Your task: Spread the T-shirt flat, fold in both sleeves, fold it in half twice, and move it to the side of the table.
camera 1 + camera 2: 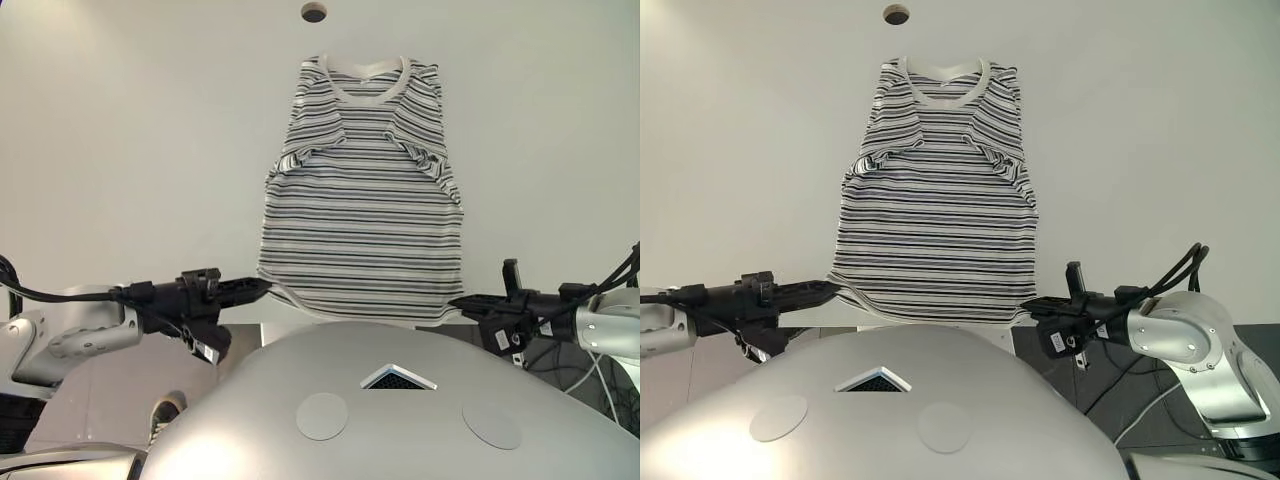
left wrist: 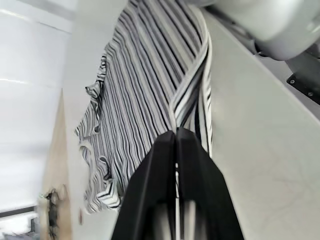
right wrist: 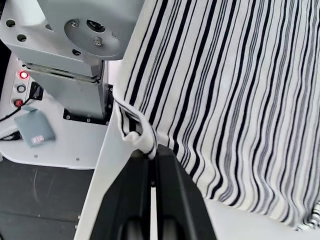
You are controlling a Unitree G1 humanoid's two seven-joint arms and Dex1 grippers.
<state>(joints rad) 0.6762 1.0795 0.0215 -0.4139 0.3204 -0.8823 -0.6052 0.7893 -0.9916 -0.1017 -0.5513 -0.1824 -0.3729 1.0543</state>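
The left arm (image 1: 88,338) and right arm (image 1: 1180,332) are showing rounded silver-grey shells. Black cables (image 1: 1176,264) are looping over the right one. The left gripper (image 1: 264,285) and right gripper (image 1: 456,301) are wearing matte black, with small white labels (image 1: 207,350).

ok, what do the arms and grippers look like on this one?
Both arms are smooth silver-grey shells, left arm and right arm, with black cables looping along them. The left gripper and right gripper are black, with small white labels and two flat tapered black fingers.

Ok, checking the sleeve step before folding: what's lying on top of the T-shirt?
The left sleeve and right sleeve lie folded in over the T-shirt's chest; the fabric under them is covered.
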